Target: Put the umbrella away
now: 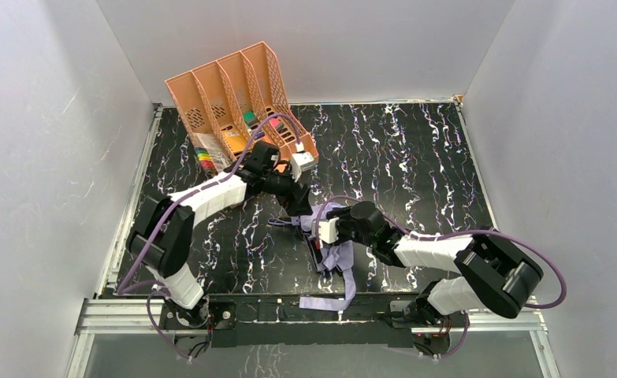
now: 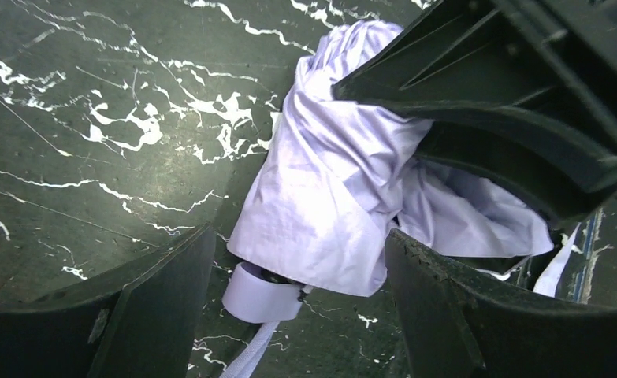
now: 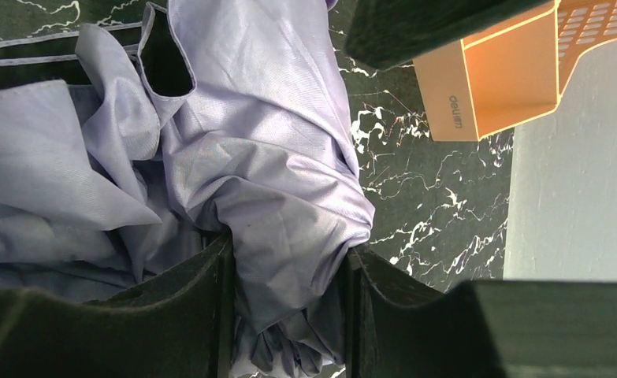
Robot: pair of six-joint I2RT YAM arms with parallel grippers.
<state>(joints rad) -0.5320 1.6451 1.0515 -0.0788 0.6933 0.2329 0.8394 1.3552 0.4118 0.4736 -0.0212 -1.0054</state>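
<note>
The bunched umbrella (image 3: 281, 181) is clamped in the right tool (image 3: 285, 264) at lower centre, seemingly to steady it; the left tool (image 2: 297, 240) is held open astride it.

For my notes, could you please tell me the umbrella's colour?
Umbrella: pale lavender, clearest in right wrist view.

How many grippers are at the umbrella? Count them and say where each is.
2. The left gripper stands open astride the umbrella, on the side toward the file organiser. The right gripper is shut on the bundled fabric from the right side. Neither is hidden.
</note>
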